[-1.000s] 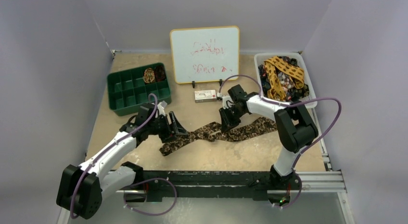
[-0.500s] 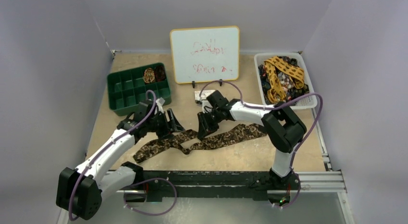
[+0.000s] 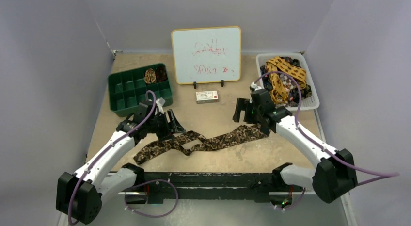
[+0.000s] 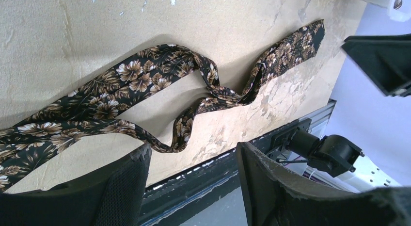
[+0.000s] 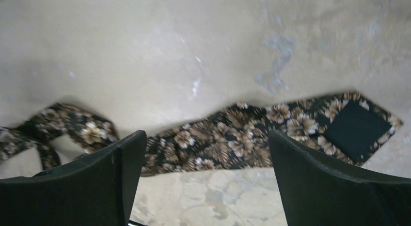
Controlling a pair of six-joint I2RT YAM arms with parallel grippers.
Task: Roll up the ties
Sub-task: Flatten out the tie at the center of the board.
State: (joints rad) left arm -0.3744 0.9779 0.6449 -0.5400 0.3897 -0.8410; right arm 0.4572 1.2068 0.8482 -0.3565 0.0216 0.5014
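Note:
One brown floral tie (image 3: 213, 141) lies crumpled along the table, its narrow end at the front left and its wide end (image 5: 356, 129) at the right with the dark lining facing up. My left gripper (image 3: 174, 125) hovers open just behind the tie's looped middle (image 4: 194, 114), with nothing between its fingers (image 4: 126, 182). Over the table just beyond the wide end, my right gripper (image 3: 244, 113) stands wide open and empty, the tie (image 5: 232, 138) lying flat below it. Rolled ties (image 3: 154, 74) sit in the green tray. More ties (image 3: 283, 75) are heaped in the white basket.
The green compartment tray (image 3: 127, 97) stands at the back left. A white basket (image 3: 310, 104) sits at the back right, close behind my right arm. A whiteboard (image 3: 206, 55) stands at the back centre, with a small box (image 3: 207, 96) in front of it.
The right gripper dragged the tie leftward, then let go, opened wide and swung back to the right. The left gripper stayed open and shifted slightly.

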